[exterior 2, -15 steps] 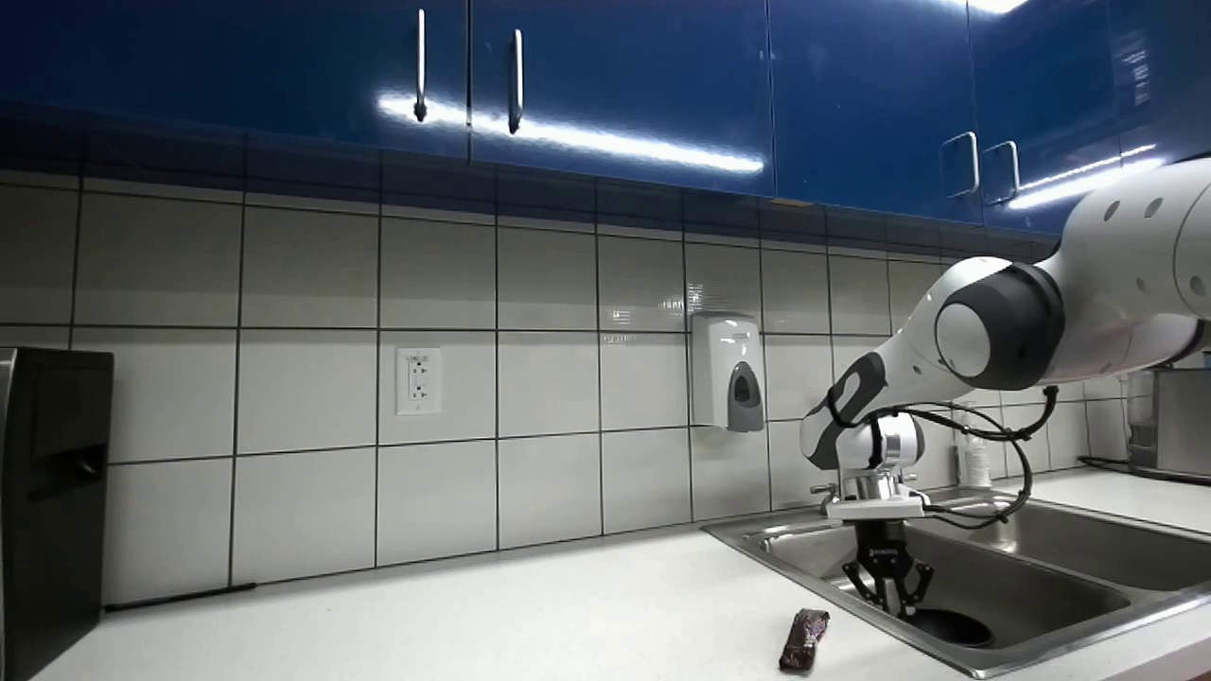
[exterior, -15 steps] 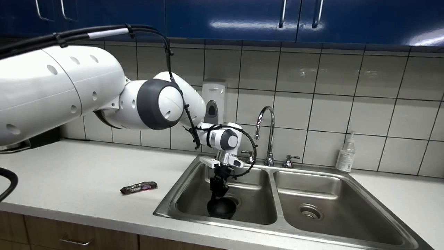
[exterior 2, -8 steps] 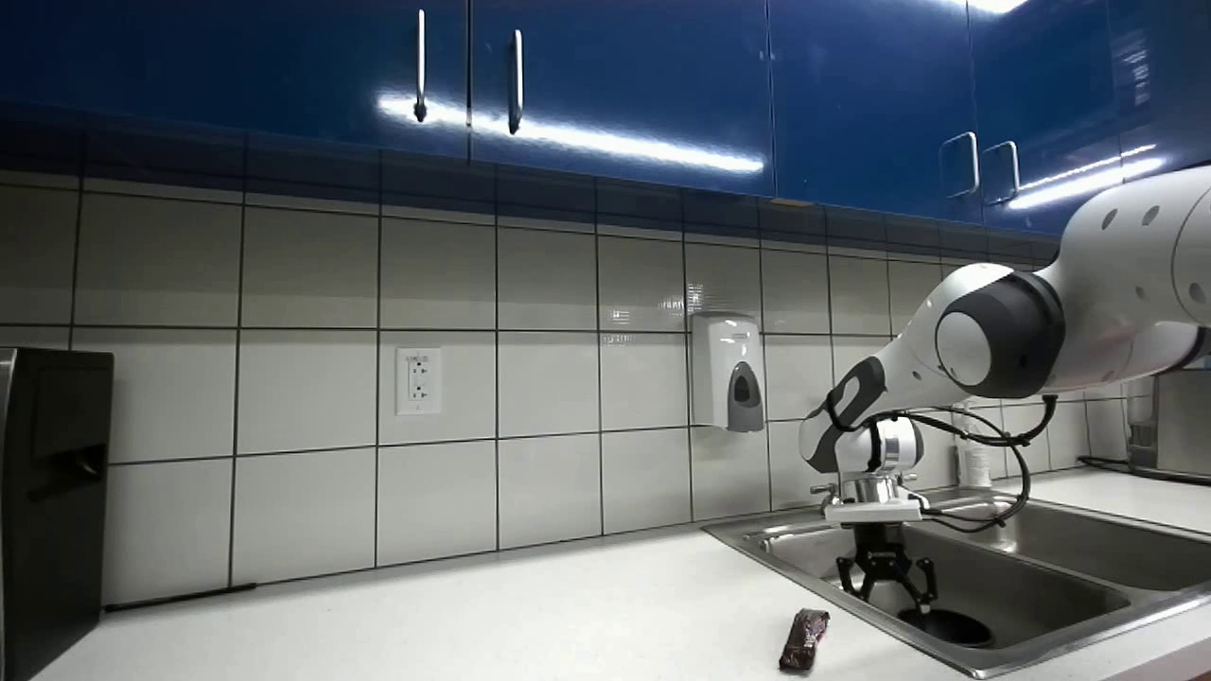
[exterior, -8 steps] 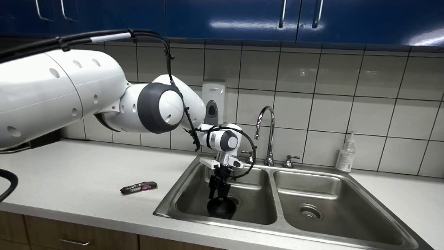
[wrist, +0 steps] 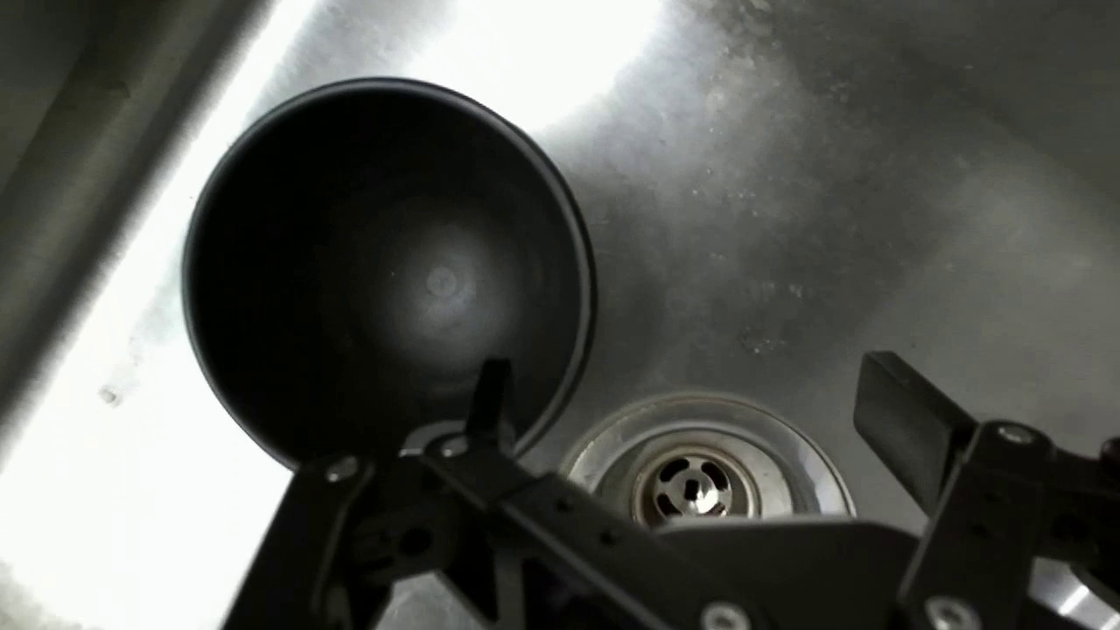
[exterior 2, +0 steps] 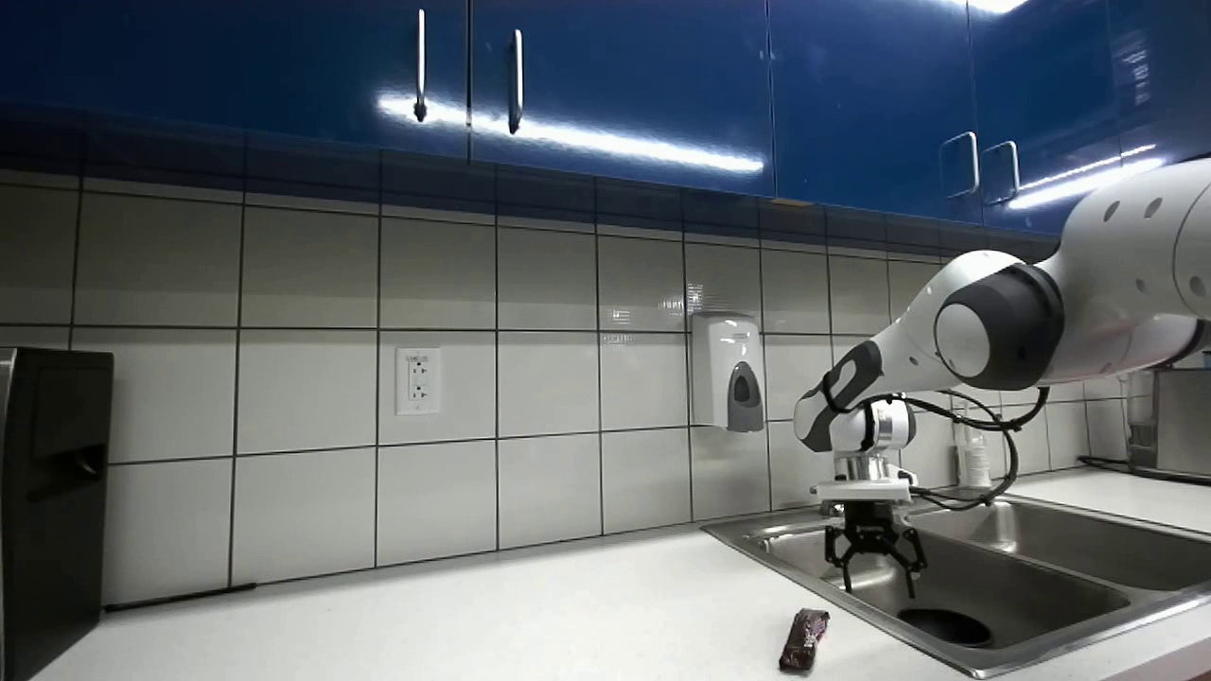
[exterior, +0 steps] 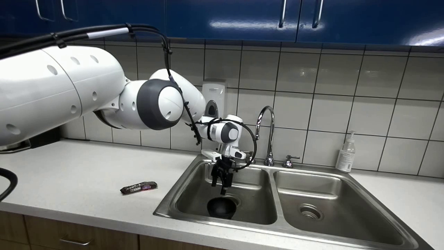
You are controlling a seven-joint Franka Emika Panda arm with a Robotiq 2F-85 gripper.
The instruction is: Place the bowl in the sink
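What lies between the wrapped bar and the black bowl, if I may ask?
A stretch of white counter and then the rim of the sink lie between the wrapped bar and the black bowl; both exterior views show this.

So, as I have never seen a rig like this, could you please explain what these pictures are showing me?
The machine is one white robot arm ending in a black two-fingered gripper. Two pictures come from cameras standing outside the robot. The third comes from a camera on its wrist, looking down past the fingers into a steel sink.

The sink is divided in two; a round black bowl sits in one basin, beside the drain. On the white counter lies a small dark wrapped bar.

Nothing is held: the fingers are spread, and both exterior views show a gap between them and the bowl.
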